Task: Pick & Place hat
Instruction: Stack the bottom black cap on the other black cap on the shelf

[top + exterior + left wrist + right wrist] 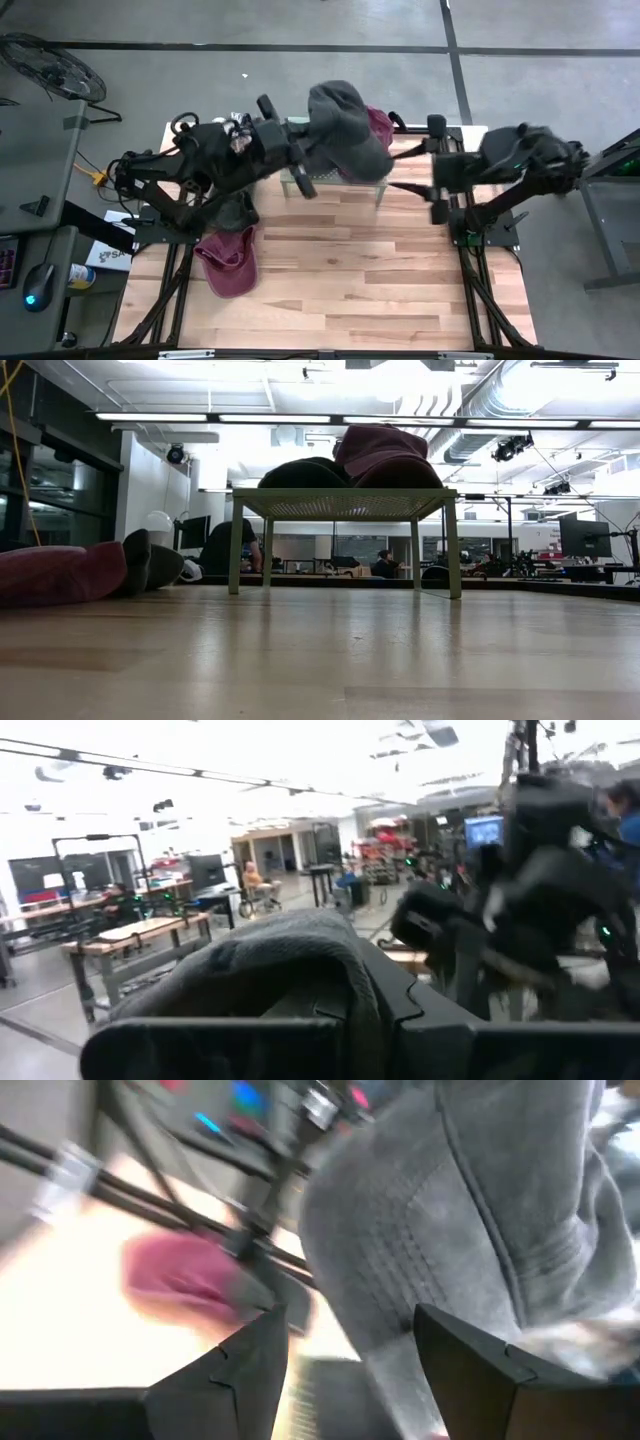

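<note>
Rack bears maroon hat; grey hat above.

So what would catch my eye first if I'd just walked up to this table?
Probably the grey hat held up by the left end effector over a small green stand at the table's far edge, where a maroon hat already sits. Another maroon hat lies on the wooden table under the left arm.

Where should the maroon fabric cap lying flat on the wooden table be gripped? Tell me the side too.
Pinch the maroon fabric cap at its rim nearest the front edge of the wooden table, coming straight down: it lies flat, and a dark grey hat crowds its far side.
</note>
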### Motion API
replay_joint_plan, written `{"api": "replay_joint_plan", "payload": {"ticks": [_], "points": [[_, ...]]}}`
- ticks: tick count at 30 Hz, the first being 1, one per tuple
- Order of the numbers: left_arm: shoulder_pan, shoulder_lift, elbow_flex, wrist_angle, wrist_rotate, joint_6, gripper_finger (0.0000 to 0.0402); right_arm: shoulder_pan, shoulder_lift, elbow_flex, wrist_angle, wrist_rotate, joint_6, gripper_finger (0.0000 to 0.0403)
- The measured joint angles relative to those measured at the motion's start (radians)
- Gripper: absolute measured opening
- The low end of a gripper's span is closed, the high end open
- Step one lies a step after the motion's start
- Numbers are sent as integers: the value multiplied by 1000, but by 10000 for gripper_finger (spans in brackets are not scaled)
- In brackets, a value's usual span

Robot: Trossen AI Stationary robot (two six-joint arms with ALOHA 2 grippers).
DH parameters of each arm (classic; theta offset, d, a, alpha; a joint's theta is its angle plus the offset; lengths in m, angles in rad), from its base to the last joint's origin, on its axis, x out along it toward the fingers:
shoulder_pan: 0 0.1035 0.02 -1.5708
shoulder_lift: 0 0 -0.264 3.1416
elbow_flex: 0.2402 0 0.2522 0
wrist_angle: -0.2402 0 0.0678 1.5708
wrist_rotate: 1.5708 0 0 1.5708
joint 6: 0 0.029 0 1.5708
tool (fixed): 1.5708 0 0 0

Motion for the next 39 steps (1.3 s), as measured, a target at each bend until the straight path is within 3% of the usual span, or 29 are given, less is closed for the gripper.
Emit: {"api": "replay_joint_plan", "payload": {"ticks": [5, 8, 17, 25, 27, 33, 39], "points": [[11, 0, 0, 16, 2, -3, 0, 35, 61, 0, 12, 297, -135, 208], [8, 0, 0, 18, 4, -4, 0, 43, 84, 0, 22, 404, -169, 208], [8, 0, 0, -8, 5, -27, 0, 44, 89, 1, 17, 450, -172, 200], [8, -25, 0, -52, 2, 14, 0, 41, 41, 2, -104, 261, 83, 200], [8, -34, 0, -74, 45, 44, 0, 41, 26, 2, -147, 238, 161, 200], [8, -72, 0, -180, 322, 55, 0, 18, -32, 2, -186, 117, 392, 201], [8, -90, 0, -267, 628, 64, 0, -50, -50, 2, -152, -67, 377, 201]]}}
